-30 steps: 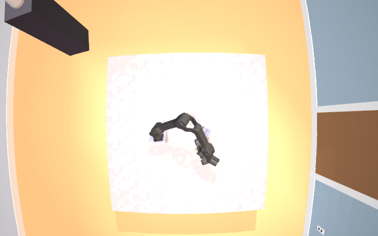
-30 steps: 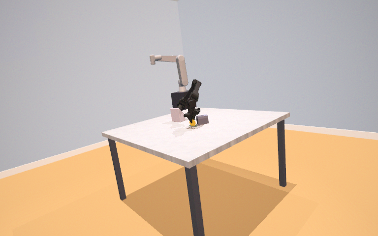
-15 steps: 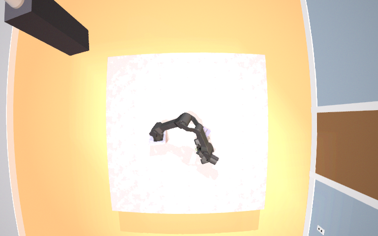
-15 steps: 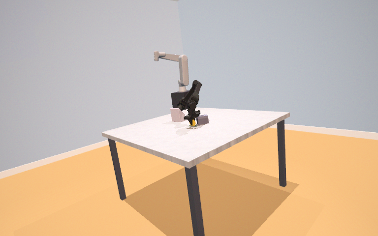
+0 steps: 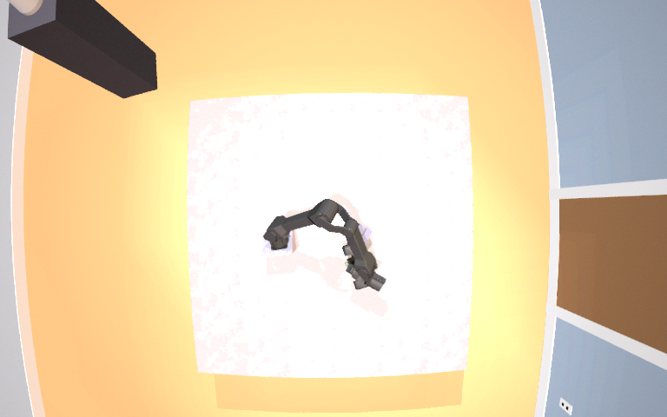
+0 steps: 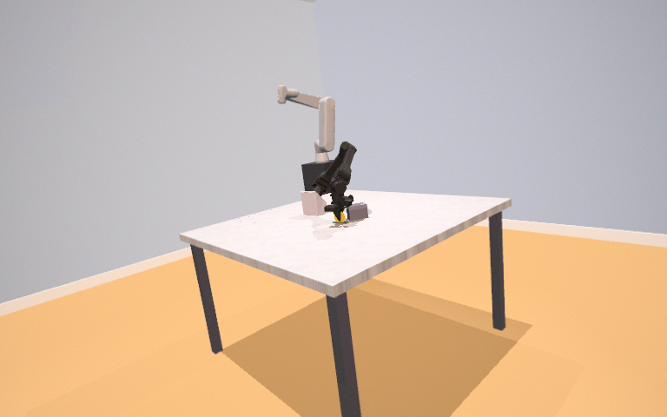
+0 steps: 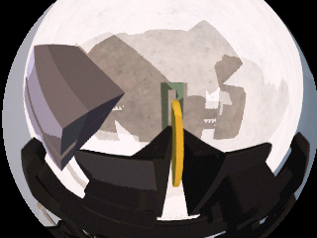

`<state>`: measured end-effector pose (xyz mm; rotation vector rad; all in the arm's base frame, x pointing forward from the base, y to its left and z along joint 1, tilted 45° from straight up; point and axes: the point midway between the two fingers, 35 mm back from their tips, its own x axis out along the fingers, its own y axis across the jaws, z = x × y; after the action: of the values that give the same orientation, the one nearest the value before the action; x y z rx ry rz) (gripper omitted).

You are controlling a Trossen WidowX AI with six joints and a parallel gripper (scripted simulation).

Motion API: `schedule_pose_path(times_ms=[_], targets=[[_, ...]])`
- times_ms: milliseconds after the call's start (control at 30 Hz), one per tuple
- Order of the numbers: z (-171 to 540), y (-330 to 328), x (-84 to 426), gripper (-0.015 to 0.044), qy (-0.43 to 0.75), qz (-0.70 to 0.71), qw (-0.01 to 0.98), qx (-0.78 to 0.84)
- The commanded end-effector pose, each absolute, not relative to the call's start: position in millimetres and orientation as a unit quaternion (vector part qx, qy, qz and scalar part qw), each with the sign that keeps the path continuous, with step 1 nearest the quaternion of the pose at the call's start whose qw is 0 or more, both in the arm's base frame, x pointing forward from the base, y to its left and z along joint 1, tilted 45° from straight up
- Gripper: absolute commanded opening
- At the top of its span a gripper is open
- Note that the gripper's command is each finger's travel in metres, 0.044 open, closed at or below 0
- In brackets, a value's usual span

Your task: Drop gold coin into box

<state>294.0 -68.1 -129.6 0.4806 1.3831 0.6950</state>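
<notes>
Fingers clamping on gold coin (image 7: 176, 141), coin standing edge-up between them, lower edge sitting in green holder (image 7: 173, 102) on desk (image 6: 373, 235). Grey box (image 7: 69, 102) lying just beside, to fingers' left; slot not showing here.

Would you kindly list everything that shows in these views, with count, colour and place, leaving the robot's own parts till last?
Coin: one, gold, on edge between the pincer's fingers, low over the holder.
Holder: one, dark green, on the table under the coin.
Box: one, grey, on the table right beside the coin.
Block: one, pale pink, on the table at the arm's foot.
Table: one, white top, dark legs, mid-room.
Cabinet: one, black, behind the table, with a pale arm on it.
Floor: orange.
Walls: grey-blue.
Arm: one, black, bent down over the table.
Pincer: one, black, shut on the coin.
</notes>
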Motion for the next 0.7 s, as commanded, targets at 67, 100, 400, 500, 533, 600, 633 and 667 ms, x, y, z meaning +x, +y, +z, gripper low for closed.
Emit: schedule_pose_path(times_ms=[67, 100, 400, 500, 533, 600, 633, 667], targets=[[-124.1, -73.8, 295.0, 0.0, 0.618, 0.309, 0.689, 0.218], [-122.5, -75.7, 295.1, 0.0, 0.618, 0.309, 0.689, 0.218], [-107.6, -92.2, 295.8, 0.0, 0.618, 0.308, 0.69, 0.217], [-102.4, -97.7, 295.7, 0.0, 0.618, 0.308, 0.69, 0.217], [-100.6, -99.5, 295.6, 0.0, 0.618, 0.308, 0.69, 0.217], [-97.1, -103.1, 295.3, 0.0, 0.618, 0.308, 0.69, 0.217], [-95.3, -104.9, 295.2, 0.0, 0.618, 0.308, 0.69, 0.217], [-93.5, -106.7, 295.0, 0.0, 0.618, 0.308, 0.69, 0.217]])
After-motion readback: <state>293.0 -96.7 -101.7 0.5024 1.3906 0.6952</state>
